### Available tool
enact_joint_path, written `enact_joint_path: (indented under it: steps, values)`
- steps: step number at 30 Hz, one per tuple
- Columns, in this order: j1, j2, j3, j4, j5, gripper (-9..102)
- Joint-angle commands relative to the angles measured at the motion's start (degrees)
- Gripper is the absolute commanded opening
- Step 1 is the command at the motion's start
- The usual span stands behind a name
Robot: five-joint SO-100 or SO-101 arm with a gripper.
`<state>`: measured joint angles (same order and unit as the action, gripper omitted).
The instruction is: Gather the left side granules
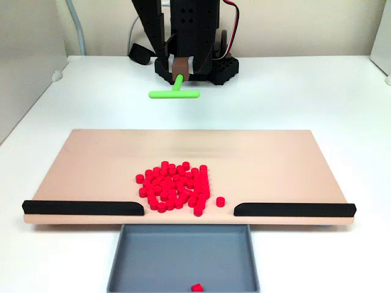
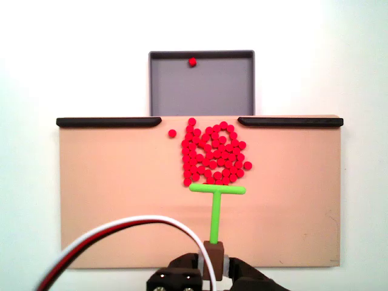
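Observation:
The granules point(image 1: 174, 186) point(image 2: 212, 151) lie as one dense red pile on the middle of the tan board point(image 1: 91, 165) point(image 2: 109, 194), just before the gap between two black rails. One stray granule point(image 1: 220, 202) point(image 2: 172, 133) sits apart beside the pile. My gripper point(image 1: 181, 66) point(image 2: 212, 262) is shut on the brown block at the foot of the green T-shaped stick point(image 1: 174, 93) point(image 2: 215, 206). In both fixed views together, the stick reads as held in the air, with its crossbar over the pile's edge nearest the arm.
A grey tray point(image 1: 128, 262) point(image 2: 163, 85) sits below the gap and holds one red granule point(image 1: 197, 287) point(image 2: 192, 61). Black rails point(image 1: 82, 207) point(image 1: 293, 209) line the board's edge on either side. The arm's cable point(image 2: 121, 230) loops over the board's near corner.

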<state>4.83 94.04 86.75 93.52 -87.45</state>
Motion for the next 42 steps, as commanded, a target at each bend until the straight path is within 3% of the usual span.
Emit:
enact_joint_path:
  steps: [1, 42]
  values:
    - [0.2, 0.2, -1.1, -0.3, -1.5, 0]
    - [-1.2, 0.7, -1.2, -0.2, -4.2, 0]
